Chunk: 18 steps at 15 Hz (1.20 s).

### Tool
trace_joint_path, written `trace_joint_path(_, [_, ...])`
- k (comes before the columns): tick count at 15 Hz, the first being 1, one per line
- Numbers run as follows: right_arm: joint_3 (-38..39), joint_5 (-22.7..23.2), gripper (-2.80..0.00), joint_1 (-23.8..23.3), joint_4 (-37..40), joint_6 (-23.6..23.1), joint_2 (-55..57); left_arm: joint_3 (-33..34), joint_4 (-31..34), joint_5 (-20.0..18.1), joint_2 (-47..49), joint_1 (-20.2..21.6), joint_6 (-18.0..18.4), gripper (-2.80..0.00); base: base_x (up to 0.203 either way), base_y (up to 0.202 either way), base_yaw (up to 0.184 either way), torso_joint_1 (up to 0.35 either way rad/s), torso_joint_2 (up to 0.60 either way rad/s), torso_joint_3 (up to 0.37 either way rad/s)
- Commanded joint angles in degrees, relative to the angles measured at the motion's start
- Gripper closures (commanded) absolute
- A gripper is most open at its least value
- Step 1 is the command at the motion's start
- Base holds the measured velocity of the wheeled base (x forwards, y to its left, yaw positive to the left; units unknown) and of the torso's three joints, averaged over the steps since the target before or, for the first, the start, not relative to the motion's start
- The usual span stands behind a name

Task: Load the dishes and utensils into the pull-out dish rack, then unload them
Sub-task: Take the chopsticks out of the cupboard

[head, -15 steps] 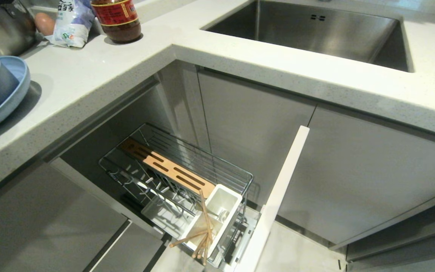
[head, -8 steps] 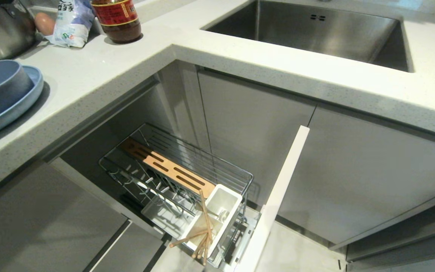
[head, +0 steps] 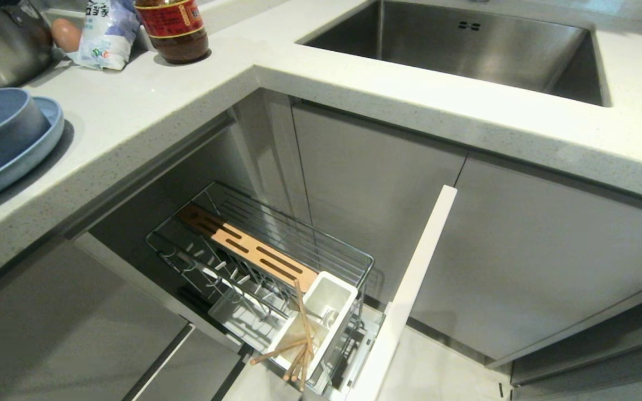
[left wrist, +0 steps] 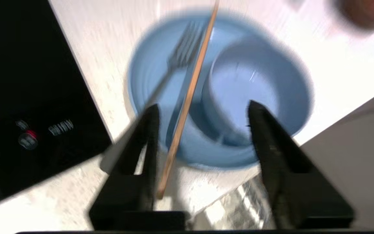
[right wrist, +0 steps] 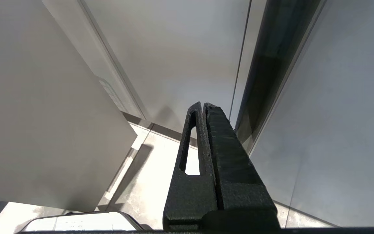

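several chopsticks (head: 301, 340) already lean out of the white utensil cup (head: 321, 323) in the pull-out dish rack (head: 259, 267). up on the counter (head: 148, 106), the left gripper (left wrist: 203, 107) hovers, jaws apart and empty, over the plate (left wrist: 151, 68) carrying bowl (left wrist: 242, 87), fork (left wrist: 180, 55) and a lone chopstick (left wrist: 187, 100), likely picking next. right gripper (right wrist: 204, 107) hangs closed by the cabinets.

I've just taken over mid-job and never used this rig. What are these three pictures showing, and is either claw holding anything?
It is a two-armed robot. The wide picture is from its head: a countertop with a sink, and below them the pull-out dish rack, with wooden chopsticks in its white cup. The other two pictures come from cameras on the wrists. The left gripper hovers open over the blue plate, which carries a bowl, a fork and one chopstick; it grips nothing. The right gripper hangs shut and empty beside the cabinet fronts.
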Motion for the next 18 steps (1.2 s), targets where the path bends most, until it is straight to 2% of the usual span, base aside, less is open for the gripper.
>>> trace_joint_path(1, [0.00, -0.01, 0.00, 0.01, -0.04, 0.02, -0.24, -4.59, -3.08, 0.41, -1.68, -0.31, -1.89, 0.00, 0.000, 0.000, 0.000, 0.000, 0.00, 0.000])
trace_joint_path(3, [0.00, -0.01, 0.00, 0.01, -0.04, 0.02, -0.24, -9.49, -8.23, 0.68, -1.50, -3.07, -8.75, 0.00, 0.000, 0.000, 0.000, 0.000, 0.00, 0.000])
trace_joint_path(4, [0.00, -0.01, 0.00, 0.01, -0.04, 0.02, -0.24, -12.83, -9.57, 1.58, -1.01, -6.22, -11.53, 0.00, 0.000, 0.000, 0.000, 0.000, 0.00, 0.000])
trace_joint_path(6, [0.00, -0.01, 0.00, 0.01, -0.04, 0.02, -0.24, -18.09, -10.48, 5.84, 1.23, -14.62, -15.66, 0.00, 0.000, 0.000, 0.000, 0.000, 0.00, 0.000])
trace_joint_path(7, [0.00, -0.01, 0.00, 0.01, -0.04, 0.02, -0.24, -18.72, -10.60, 7.96, 2.71, -19.59, -16.82, 0.00, 0.000, 0.000, 0.000, 0.000, 0.00, 0.000])
trace_joint_path(9, [0.00, -0.01, 0.00, 0.01, -0.04, 0.02, -0.24, -17.46, -9.53, 9.78, 6.07, -28.55, -19.55, 0.00, 0.000, 0.000, 0.000, 0.000, 0.00, 0.000])
trace_joint_path(14, [0.00, -0.01, 0.00, 0.01, -0.04, 0.02, -0.24, -11.43, -1.61, 9.96, 12.67, -52.58, -20.73, 0.00, 0.000, 0.000, 0.000, 0.000, 0.00, 0.000])
trace_joint_path(16, [0.00, -0.01, 0.00, 0.01, -0.04, 0.02, -0.24, -8.21, 1.92, 10.22, 16.32, -59.30, -20.66, 0.00, 0.000, 0.000, 0.000, 0.000, 0.00, 0.000])
trace_joint_path(18, [0.00, -0.01, 0.00, 0.01, -0.04, 0.02, -0.24, -6.68, 8.58, 10.25, 20.98, -63.44, -19.31, 0.00, 0.000, 0.000, 0.000, 0.000, 0.00, 0.000])
